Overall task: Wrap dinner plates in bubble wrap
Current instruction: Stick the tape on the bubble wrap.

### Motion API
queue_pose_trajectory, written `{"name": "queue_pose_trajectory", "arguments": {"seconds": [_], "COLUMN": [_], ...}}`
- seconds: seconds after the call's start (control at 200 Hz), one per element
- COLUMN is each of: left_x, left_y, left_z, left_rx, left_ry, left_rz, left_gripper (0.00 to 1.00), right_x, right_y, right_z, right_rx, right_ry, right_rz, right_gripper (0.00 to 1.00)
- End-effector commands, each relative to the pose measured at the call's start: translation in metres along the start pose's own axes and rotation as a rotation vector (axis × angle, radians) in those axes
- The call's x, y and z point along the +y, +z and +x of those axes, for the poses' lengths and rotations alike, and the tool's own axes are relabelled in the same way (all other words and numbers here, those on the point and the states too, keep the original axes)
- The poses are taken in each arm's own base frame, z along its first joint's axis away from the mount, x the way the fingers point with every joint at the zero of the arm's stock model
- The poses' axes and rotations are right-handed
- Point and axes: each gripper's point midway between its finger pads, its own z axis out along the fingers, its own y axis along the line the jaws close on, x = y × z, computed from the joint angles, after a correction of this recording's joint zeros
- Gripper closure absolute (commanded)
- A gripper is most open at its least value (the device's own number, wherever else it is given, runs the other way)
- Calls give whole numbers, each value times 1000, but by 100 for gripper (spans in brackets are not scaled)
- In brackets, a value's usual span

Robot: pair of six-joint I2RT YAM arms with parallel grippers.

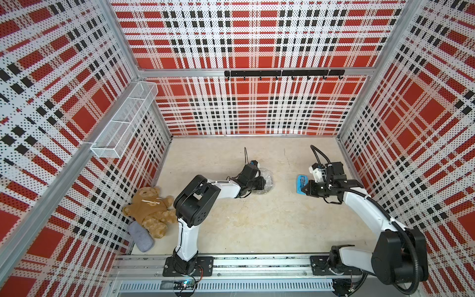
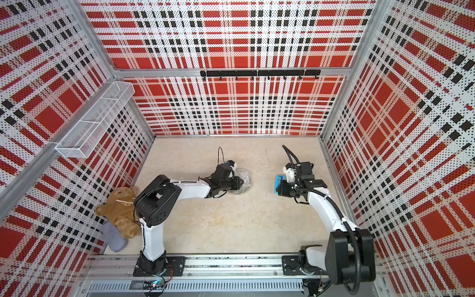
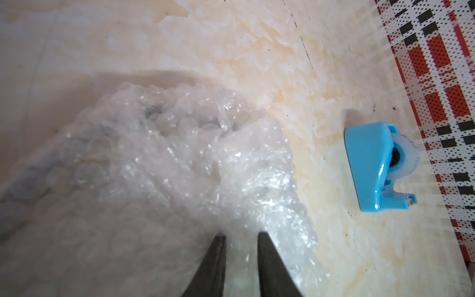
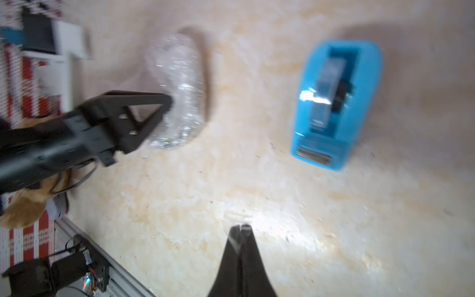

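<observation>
We are seeing the left hand [image 3: 241, 235] pinching a fold of the bubble wrap [image 3: 167, 154], probably to hold it closed around the dinner plate hidden inside, at the middle of the surface [image 1: 257, 218]. The right hand [image 4: 240, 227], fingers pressed together, is hovering beside the blue tape dispenser [image 4: 334, 102] to the right. The wire basket [image 1: 123, 120] on the left wall is holding nothing visible.
</observation>
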Motion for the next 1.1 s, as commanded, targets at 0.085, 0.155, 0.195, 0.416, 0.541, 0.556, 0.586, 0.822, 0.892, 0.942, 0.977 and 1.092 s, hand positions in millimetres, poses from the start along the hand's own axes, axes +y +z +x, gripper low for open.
{"name": "queue_pose_trajectory", "arguments": {"seconds": [0.085, 0.155, 0.195, 0.416, 0.541, 0.556, 0.586, 0.822, 0.892, 0.942, 0.977, 1.092], "left_x": [60, 64, 66, 78, 75, 75, 74, 69, 66, 64, 63, 64], "left_y": [4, 1, -1, -5, -5, -5, -5, -5, -4, -3, -3, -1], "left_z": [72, 73, 73, 77, 76, 76, 77, 74, 73, 72, 72, 72], "left_rx": [211, 203, 200, 196, 194, 194, 197, 193, 197, 197, 197, 203], "left_ry": [-86, -111, -127, -191, -189, -188, -187, -177, -167, -160, -156, -149], "left_rz": [-122, -106, -97, -68, -57, -57, -56, -47, -51, -55, -57, -70], "left_gripper": [73, 73, 73, 73, 73, 73, 73, 72, 72, 72, 72, 73], "right_x": [61, 75, 82, 73, 71, 72, 74, 75, 71, 69, 68, 55], "right_y": [21, 36, 45, 110, 142, 144, 149, 162, 160, 158, 158, 157], "right_z": [-21, -22, -22, -16, -18, -19, -18, 14, 21, 25, 29, 34], "right_rx": [-60, -57, -48, 89, 122, 124, 138, 265, 288, 308, 324, 344], "right_ry": [-240, -301, -324, -217, -144, -144, -145, -188, -191, -195, -195, -192], "right_rz": [-247, -281, -302, -182, -117, -118, -110, -88, -77, -71, -65, -4], "right_gripper": [98, 99, 99, 100, 100, 100, 100, 100, 100, 100, 100, 100]}}
